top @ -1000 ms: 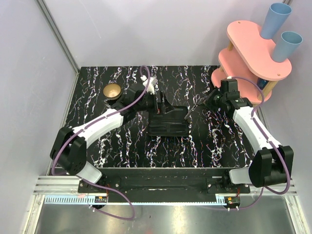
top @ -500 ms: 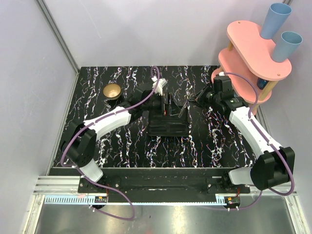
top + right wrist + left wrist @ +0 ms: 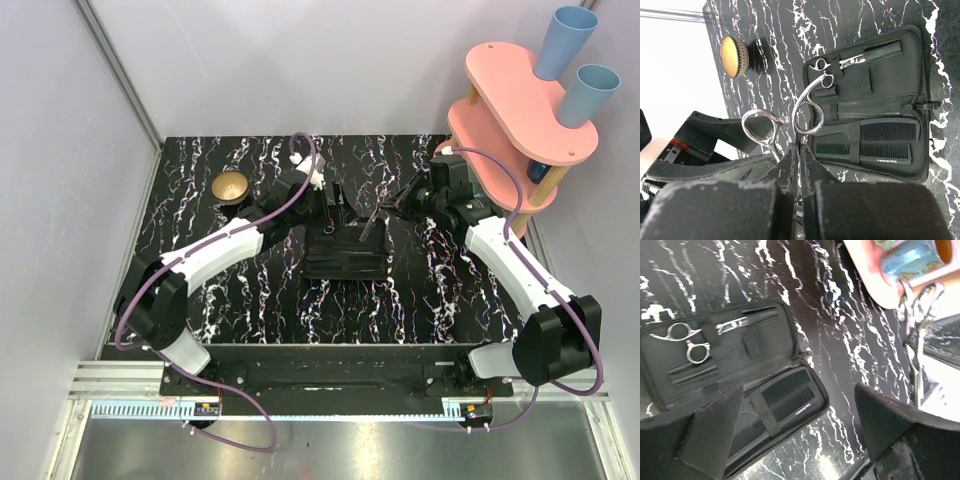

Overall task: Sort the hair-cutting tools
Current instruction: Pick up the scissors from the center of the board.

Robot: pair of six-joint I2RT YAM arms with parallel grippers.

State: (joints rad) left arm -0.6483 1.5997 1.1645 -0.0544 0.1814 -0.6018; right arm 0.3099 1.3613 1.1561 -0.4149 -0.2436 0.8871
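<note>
Right wrist: right claw [image 3: 799,150] clamped on scissors [image 3: 796,112]; loops jutting past fingertips
Left wrist: left claw [image 3: 800,425] wide, above case [image 3: 765,357]

The left arm [image 3: 215,250] and right arm [image 3: 515,265] share white plastic link shells between rounded black joint housings [image 3: 150,310], each trailed by a looping purple cable [image 3: 490,155]. The left gripper [image 3: 797,385] has matte black wedge-shaped fingers [image 3: 710,432].
</note>
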